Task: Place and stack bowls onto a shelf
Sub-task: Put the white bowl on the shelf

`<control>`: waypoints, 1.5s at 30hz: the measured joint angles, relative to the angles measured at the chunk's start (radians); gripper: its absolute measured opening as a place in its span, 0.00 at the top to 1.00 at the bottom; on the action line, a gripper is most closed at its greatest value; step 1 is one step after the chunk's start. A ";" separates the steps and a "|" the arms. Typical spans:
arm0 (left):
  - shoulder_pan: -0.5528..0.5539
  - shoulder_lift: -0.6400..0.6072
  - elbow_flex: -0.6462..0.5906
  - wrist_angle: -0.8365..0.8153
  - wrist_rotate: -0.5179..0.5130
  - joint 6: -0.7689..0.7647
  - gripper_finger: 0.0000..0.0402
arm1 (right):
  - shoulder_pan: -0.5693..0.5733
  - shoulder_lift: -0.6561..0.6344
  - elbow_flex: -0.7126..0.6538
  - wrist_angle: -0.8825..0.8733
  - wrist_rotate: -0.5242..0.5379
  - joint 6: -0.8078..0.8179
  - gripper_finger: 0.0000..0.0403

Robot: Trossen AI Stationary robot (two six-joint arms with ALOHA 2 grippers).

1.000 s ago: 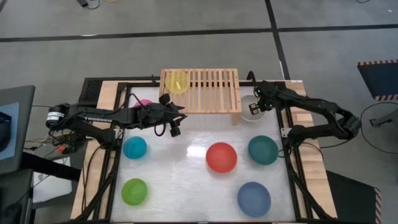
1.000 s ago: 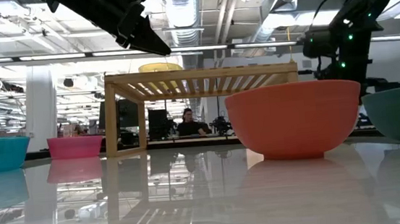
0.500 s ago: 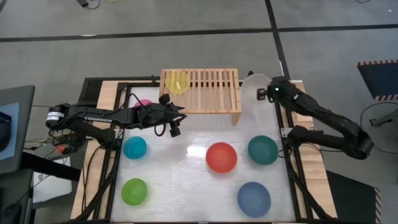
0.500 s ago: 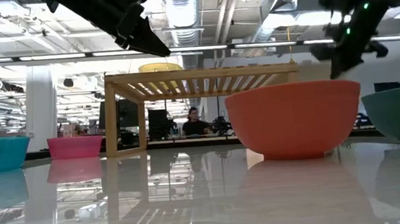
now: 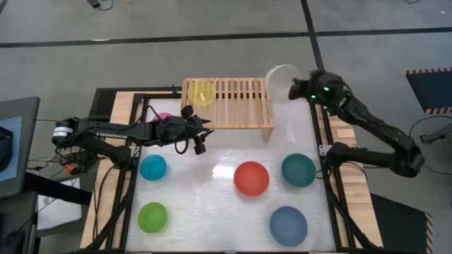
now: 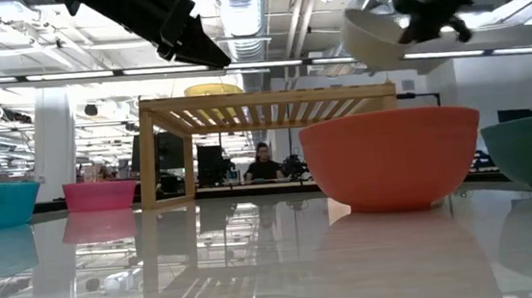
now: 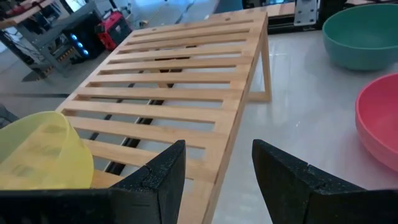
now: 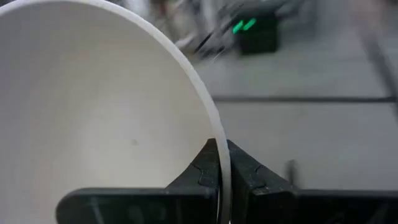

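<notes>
8 bowls, 1 shelf: 1 bowl shelved, 1 in the air, 6 on the worktop.

High view, right arm: the right claw (image 5: 299,89) pinches the rim of the cream-white bowl (image 5: 281,76), held above and just off the right end of the shelf (image 5: 236,103).
High view, left arm: the left claw (image 5: 200,134) waits over the worktop (image 5: 212,212) near the shelf's front edge, left of its middle.
High view, shelved: the yellow bowl (image 5: 200,92) sits on the slats at the left end.
High view, waiting bowls: pink bowl (image 5: 162,117) partly hidden by the left arm; cyan bowl (image 5: 152,167), lime green bowl (image 5: 152,216), red bowl (image 5: 251,178), dark teal-green bowl (image 5: 299,169) and blue bowl (image 5: 288,225) well apart from one another.

Low view: the cream-white bowl (image 6: 372,35) hangs tilted, clearly higher than the shelf top (image 6: 266,98).

Left wrist view: the left claw's fingers (image 7: 158,177) stand spread and hold nothing; the slats ahead are bare beside the yellow bowl (image 7: 37,152).

Right wrist view: the fingers (image 8: 202,168) are pressed onto the bowl's rim, 1 inside and 1 outside.

Step in hand: carrying the 1st large bowl to the shelf, judged early in the task.
Next move calls for: shifting the bowl over the free right-hand slats, levelling it, lowering until it rests, then letting go.
</notes>
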 joint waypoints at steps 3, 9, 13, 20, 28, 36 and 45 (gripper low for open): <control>0.001 0.000 0.000 -0.001 0.000 0.000 0.57 | 0.021 0.093 0.031 -0.034 -0.134 -0.052 0.92; 0.001 0.000 0.000 -0.004 0.000 -0.003 0.57 | 0.073 0.208 0.032 0.028 -0.171 -0.064 0.92; 0.001 0.000 0.000 -0.005 0.000 -0.012 0.57 | 0.071 0.255 0.032 0.060 -0.234 -0.072 0.92; 0.001 0.000 0.000 -0.005 0.000 -0.031 0.57 | 0.068 0.311 0.034 0.074 -0.264 -0.068 0.91; 0.001 0.000 0.000 -0.005 -0.001 -0.035 0.57 | 0.076 0.316 0.034 0.108 -0.266 -0.091 0.90; 0.001 0.000 0.001 -0.004 -0.001 -0.035 0.57 | 0.082 0.317 0.032 0.165 -0.264 -0.113 0.74; 0.001 0.000 0.001 -0.007 -0.001 -0.034 0.57 | 0.090 0.296 0.031 0.228 -0.237 -0.175 0.43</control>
